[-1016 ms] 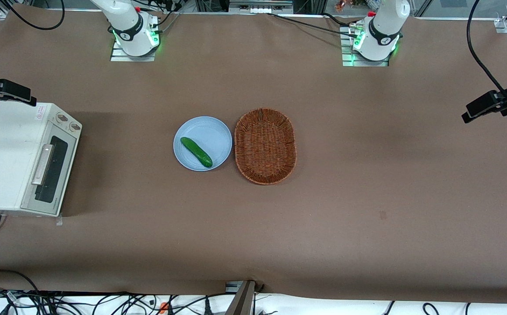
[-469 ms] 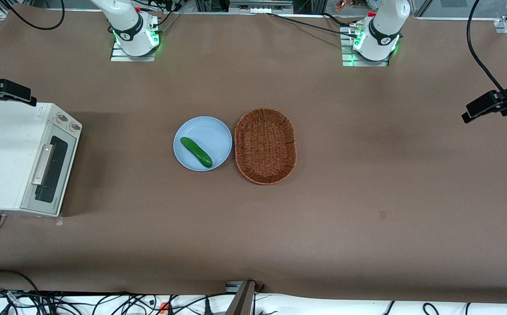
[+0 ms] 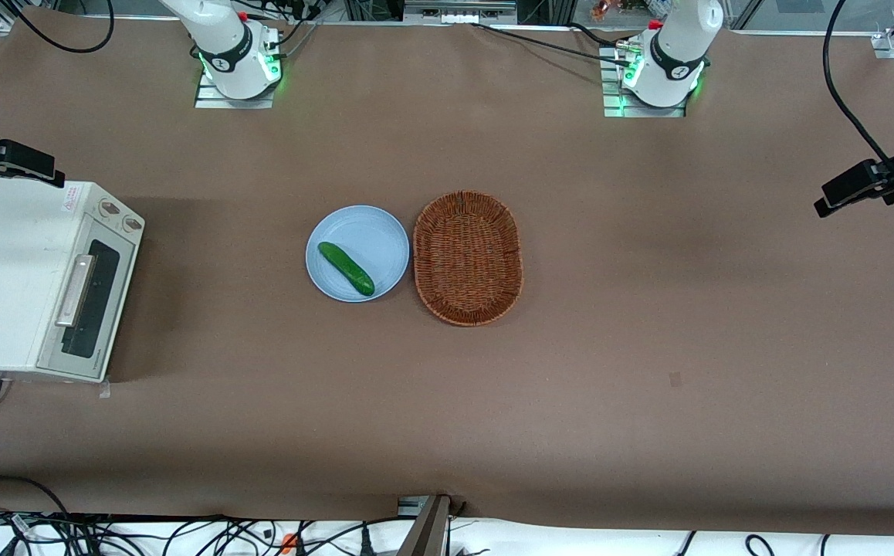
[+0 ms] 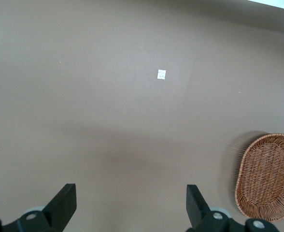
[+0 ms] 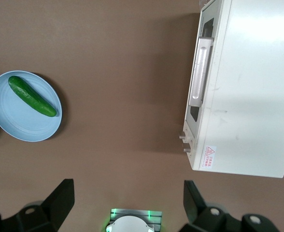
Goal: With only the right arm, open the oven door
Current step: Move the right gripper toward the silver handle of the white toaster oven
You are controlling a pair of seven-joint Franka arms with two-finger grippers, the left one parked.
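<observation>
The cream-white toaster oven (image 3: 15,278) stands at the working arm's end of the table. Its oven door (image 3: 90,303), with dark glass and a silver bar handle (image 3: 76,289), is shut flat against the oven. The right arm (image 3: 223,35) rises from its base out of the front view, but its gripper shows there at the left edge. In the right wrist view the gripper (image 5: 126,203) is open wide and empty, high above the table. The oven (image 5: 250,87) and its door handle (image 5: 200,72) lie well below it, apart from the fingertips (image 5: 192,195).
A light blue plate (image 3: 374,232) holding a green cucumber (image 3: 346,268) sits mid-table, with a brown wicker basket (image 3: 468,257) beside it. The arms' black grippers show at both table ends (image 3: 7,162) (image 3: 871,185). Cables lie along the near edge (image 3: 184,533).
</observation>
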